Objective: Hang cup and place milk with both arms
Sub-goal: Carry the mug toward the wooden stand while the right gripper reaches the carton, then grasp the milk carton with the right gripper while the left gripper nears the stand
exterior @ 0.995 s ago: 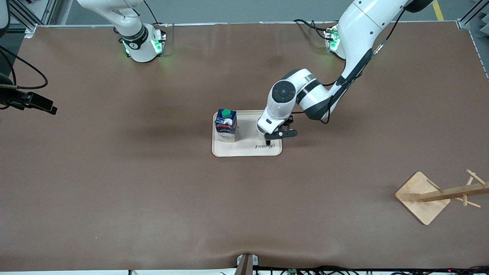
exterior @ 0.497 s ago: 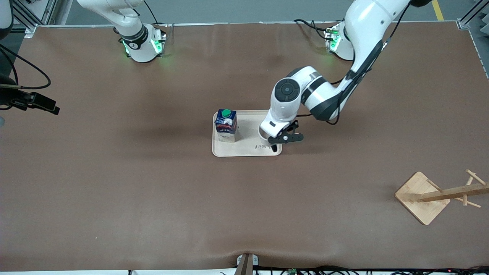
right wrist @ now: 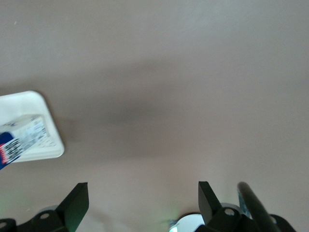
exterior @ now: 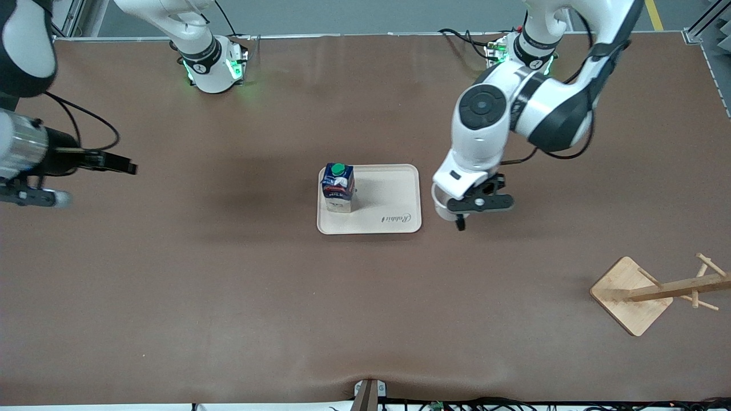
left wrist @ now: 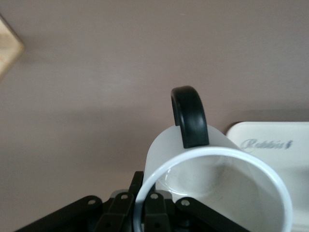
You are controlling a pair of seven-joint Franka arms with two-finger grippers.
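A brown surface (exterior: pixel 228 297) held a pale tray (exterior: pixel 394 222) at its middle, with the milk (exterior: pixel 338 187) standing upright on it. The left gripper (exterior: pixel 460 220) hung over bare surface just beside the tray, pinching the cup (left wrist: pixel 217 188) by its rim. The right gripper (right wrist: pixel 140 203) hovered with its fingers spread wide. A wooden rack (exterior: pixel 657 292) stood toward the left arm's end.

Glossy white cup (left wrist: pixel 212 183) (smooth black handle), matt brown table (exterior: pixel 171 285), pale wooden rack (exterior: pixel 657 291).
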